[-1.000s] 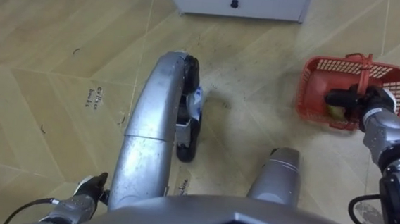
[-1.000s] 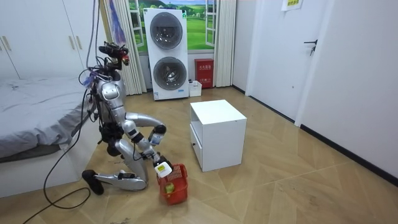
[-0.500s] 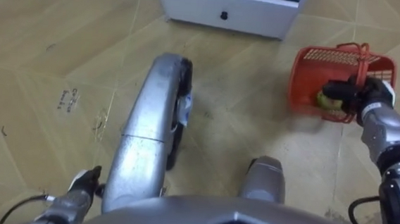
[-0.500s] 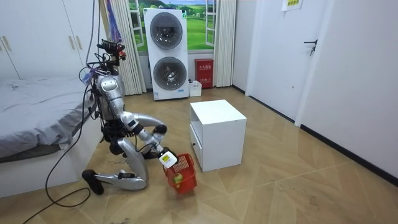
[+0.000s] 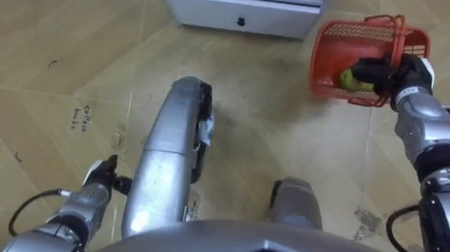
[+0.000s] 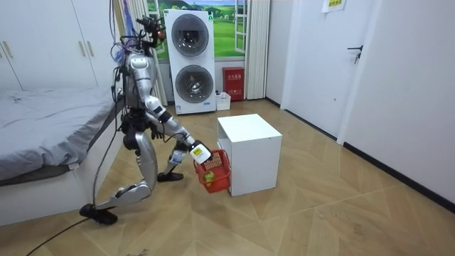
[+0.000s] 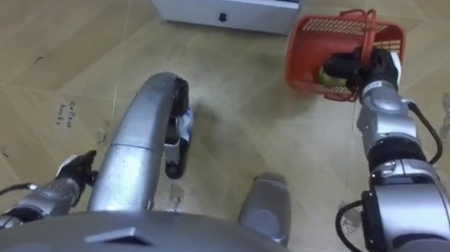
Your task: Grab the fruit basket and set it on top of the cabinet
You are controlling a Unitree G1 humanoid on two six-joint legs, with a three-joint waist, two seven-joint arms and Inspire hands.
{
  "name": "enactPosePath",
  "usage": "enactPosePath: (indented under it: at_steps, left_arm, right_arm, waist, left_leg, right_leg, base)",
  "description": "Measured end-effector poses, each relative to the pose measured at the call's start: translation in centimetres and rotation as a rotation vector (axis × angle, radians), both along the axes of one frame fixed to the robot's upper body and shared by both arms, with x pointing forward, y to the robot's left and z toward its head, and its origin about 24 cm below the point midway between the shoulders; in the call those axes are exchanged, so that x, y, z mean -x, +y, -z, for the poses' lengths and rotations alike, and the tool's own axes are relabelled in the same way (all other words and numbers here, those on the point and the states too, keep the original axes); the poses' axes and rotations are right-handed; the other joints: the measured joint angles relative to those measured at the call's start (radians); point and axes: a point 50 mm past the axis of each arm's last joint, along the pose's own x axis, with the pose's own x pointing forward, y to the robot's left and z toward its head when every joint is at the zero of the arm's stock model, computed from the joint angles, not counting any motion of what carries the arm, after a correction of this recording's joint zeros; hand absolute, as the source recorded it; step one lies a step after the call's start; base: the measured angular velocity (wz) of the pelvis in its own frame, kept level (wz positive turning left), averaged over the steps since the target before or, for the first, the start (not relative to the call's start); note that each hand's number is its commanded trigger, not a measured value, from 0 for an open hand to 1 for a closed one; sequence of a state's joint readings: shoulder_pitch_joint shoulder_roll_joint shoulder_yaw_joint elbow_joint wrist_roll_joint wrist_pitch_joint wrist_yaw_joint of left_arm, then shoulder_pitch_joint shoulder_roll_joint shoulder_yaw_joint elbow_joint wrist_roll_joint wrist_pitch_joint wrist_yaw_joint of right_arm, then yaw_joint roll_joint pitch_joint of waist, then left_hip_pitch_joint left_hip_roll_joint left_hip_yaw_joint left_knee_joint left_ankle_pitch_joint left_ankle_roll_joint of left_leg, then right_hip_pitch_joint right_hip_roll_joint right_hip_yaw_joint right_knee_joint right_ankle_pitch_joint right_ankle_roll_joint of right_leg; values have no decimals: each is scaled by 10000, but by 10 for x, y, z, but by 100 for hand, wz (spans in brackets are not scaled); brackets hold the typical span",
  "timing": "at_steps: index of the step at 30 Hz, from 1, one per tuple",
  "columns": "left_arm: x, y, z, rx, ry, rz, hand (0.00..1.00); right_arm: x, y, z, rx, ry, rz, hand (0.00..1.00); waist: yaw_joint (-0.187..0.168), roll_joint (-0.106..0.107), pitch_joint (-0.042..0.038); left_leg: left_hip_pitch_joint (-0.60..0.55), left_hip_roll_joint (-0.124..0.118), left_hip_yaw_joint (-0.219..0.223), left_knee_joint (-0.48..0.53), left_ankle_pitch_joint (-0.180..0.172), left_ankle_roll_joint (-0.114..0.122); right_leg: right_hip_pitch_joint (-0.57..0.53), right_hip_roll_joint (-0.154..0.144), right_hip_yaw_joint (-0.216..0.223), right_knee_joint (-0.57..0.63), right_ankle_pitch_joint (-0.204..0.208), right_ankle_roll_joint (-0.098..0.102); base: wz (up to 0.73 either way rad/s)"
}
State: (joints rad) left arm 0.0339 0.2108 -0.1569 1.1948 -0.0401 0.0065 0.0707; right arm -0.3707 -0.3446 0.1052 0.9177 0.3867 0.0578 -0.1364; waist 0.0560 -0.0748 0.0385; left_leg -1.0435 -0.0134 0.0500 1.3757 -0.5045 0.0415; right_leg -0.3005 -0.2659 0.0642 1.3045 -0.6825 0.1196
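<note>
Raised fruit basket [image 5: 330, 63] hangs tilted from right hand [image 5: 402, 75]

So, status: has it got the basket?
Right hand shut on red fruit basket handle, basket off floor. Left hand low, idle. White cabinet close beside.

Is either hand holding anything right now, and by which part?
The right hand is curled round the handle of the red fruit basket, beside the white cabinet. The left hand, low at its side, looks empty.
</note>
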Motion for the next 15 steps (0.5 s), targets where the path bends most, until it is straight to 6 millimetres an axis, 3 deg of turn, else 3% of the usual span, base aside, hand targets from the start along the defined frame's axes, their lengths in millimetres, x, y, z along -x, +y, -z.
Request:
enactPosePath:
  at_steps: [1, 2, 3, 4, 5, 6, 7, 8, 9, 10, 11, 12, 13, 14, 15]
  left_arm:
    - [6, 3, 0, -71, 124, -261, 0]
    - [7, 7, -1, -226, 19, -514, 0]
    - [5, 8, -2, -317, -113, -602, 0]
    - [1, 9, -4, -530, -328, -570, 0]
    - [-4, 11, -6, -799, -562, -585, 0]
    - [-6, 12, -6, -891, -631, -628, 0]
    - [-9, 12, -7, -1049, -701, -688, 0]
    - [-13, 13, -8, -1187, -819, -675, 0]
    - [-13, 14, -9, -1226, -875, -747, 0]
    - [-10, 18, -9, -1287, -894, -1025, 0]
    - [-5, 20, -9, -1304, -814, -1184, 0]
    - [-2, 17, -7, -1232, -698, -1168, 0]
    - [-4, 12, -6, -1081, -808, -1061, 0]
    - [-9, 10, -7, -989, -1047, -902, 0]
    - [-10, 9, -8, -975, -1136, -863, 0]
  right_arm:
    - [0, 0, -1, 42, -130, 69, 100]
    - [4, -2, -2, 62, -276, 288, 100]
    - [6, -4, -2, 78, -341, 441, 100]
    - [11, -8, 0, 47, -301, 820, 100]
    - [12, -9, 1, 82, -286, 935, 100]
    - [11, -9, 0, 117, -342, 889, 100]
    - [10, -8, -2, 289, -434, 754, 100]
    - [10, -7, -3, 455, -570, 625, 100]
    - [9, -6, -4, 511, -634, 538, 100]
    - [5, 1, -7, 694, -830, 273, 100]
    - [4, 6, -9, 756, -1026, 172, 100]
    - [6, 5, -7, 726, -989, 366, 100]
    - [10, 3, -4, 598, -927, 684, 100]
    - [11, 2, -3, 332, -974, 885, 100]
    - [12, 2, -3, 237, -1012, 953, 100]
  waist:
    - [-19, -44, -2]
    - [-112, -170, -23]
    - [-157, -182, -22]
    - [-39, -142, -36]
    - [271, -123, -50]
    - [394, -52, -32]
    - [497, 120, -45]
    - [448, 308, -82]
    - [335, 385, -75]
    - [-27, 404, -76]
    - [-293, 438, 6]
    - [-371, 417, -3]
    - [-379, 382, -106]
    - [-418, 335, -82]
    - [-440, 276, -55]
  left_leg:
    - [715, -38, 299, -784, 2, 6]
    - [1498, -198, 535, -1810, 4, 13]
    - [1881, -204, 585, -2359, 25, 54]
    - [2611, -167, 583, -3297, 162, 153]
    - [3134, -96, 309, -3920, 396, 209]
    - [3382, -90, -16, -4174, 475, 154]
    - [3919, -110, -677, -4773, 590, -42]
    - [4382, -118, -1426, -5171, 740, -265]
    - [4562, -115, -1746, -5227, 826, -308]
    - [4604, -88, -1837, -4714, 1124, -347]
    - [4449, 89, -1215, -3637, 1363, -372]
    - [4438, 255, -1043, -3372, 1252, -389]
    - [4479, 174, -813, -4261, 1083, -454]
    - [4464, 88, -523, -5627, 1206, -416]
    - [4473, 56, -391, -6403, 1540, -362]
  right_leg:
    - [373, -75, -27, -874, 852, -104]
    - [437, -223, -55, -1145, 2278, -230]
    - [381, -270, -134, -1175, 3198, -264]
    - [41, -192, -146, -1097, 5180, -350]
    - [-785, 92, -100, -650, 4978, -352]
    - [-1238, 264, -109, -425, 4442, -338]
    - [-2096, 616, -558, -442, 3475, -408]
    - [-2821, 822, -1328, -1176, 2895, -570]
    - [-3108, 893, -1691, -1839, 2761, -679]
    - [-3432, 971, -2223, -3729, 2828, -854]
    - [-3262, 1033, -2332, -4529, 3325, -1331]
    - [-3029, 1076, -2340, -4456, 3301, -1354]
    - [-2646, 1116, -2332, -4706, 3296, -1365]
    - [-2131, 1121, -2323, -5257, 3297, -1362]
    - [-1862, 1131, -2350, -5509, 3301, -1339]
  base:
    - [-15]
    - [8]
    - [25]
    - [-20]
    - [-46]
    - [-68]
    - [-42]
    - [-28]
    - [0]
    - [19]
    - [25]
    - [21]
    - [13]
    - [11]
    - [7]
